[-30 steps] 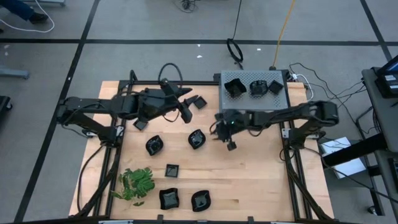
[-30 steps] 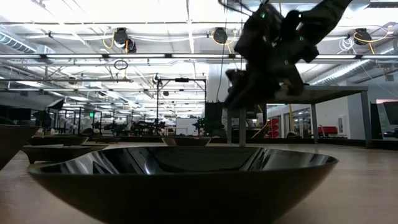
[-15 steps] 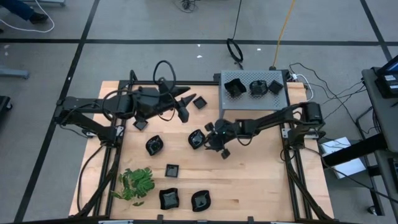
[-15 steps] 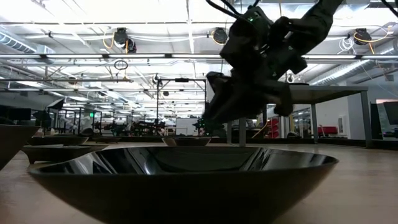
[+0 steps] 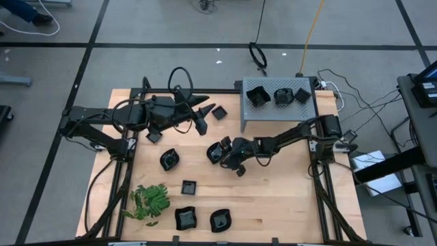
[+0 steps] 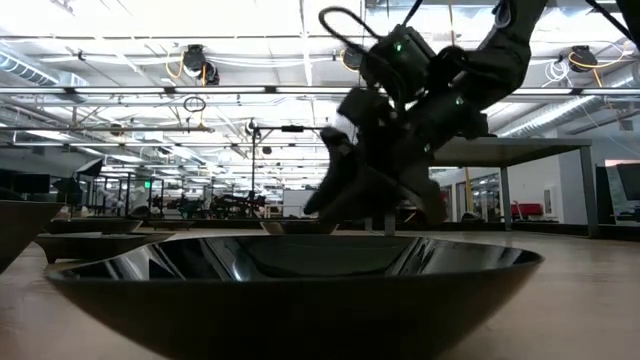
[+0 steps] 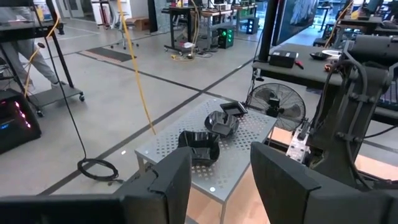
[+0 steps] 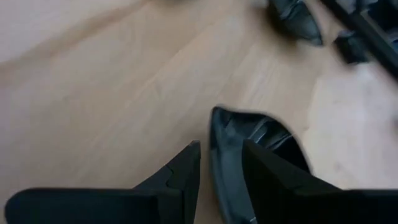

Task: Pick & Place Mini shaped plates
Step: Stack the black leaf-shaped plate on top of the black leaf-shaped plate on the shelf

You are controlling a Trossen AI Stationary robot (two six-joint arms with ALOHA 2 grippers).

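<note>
Right tool at the rim of a plate near mid-worktop

Plates lie scattered over the wooden worktop (image 5: 273, 198), with three more on the grey perforated box (image 5: 276, 109) at its far right corner. The right tool (image 5: 228, 154) has its arm stretched from the right side toward the middle and sits low over a wavy-edged plate (image 5: 216, 152). In the right wrist view its two dark fingers (image 8: 180, 174) stand apart, one on each side of that plate's raised rim (image 8: 219, 149); they straddle the rim with a gap showing, and the plate rests on the wood. Whether the pads touch the rim cannot be told.

The left tool (image 5: 202, 121) hangs over the far left part of the worktop, its fingers (image 7: 171, 180) partly open with nothing between them. Just beyond its tip lies a small square plate (image 5: 218, 112), and another small square plate (image 5: 154, 137) lies under the left arm.

Nearer the front, a rounded plate (image 5: 168, 160) lies left of the one at the right tool, well apart from it. A small square plate (image 5: 189, 186) lies nearer the front edge, and two larger plates (image 5: 185, 218) (image 5: 220, 220) sit side by side at the front edge. A green leafy sprig (image 5: 150, 202) lies left of these. In the low view one plate (image 6: 300, 290) fills the foreground.
</note>
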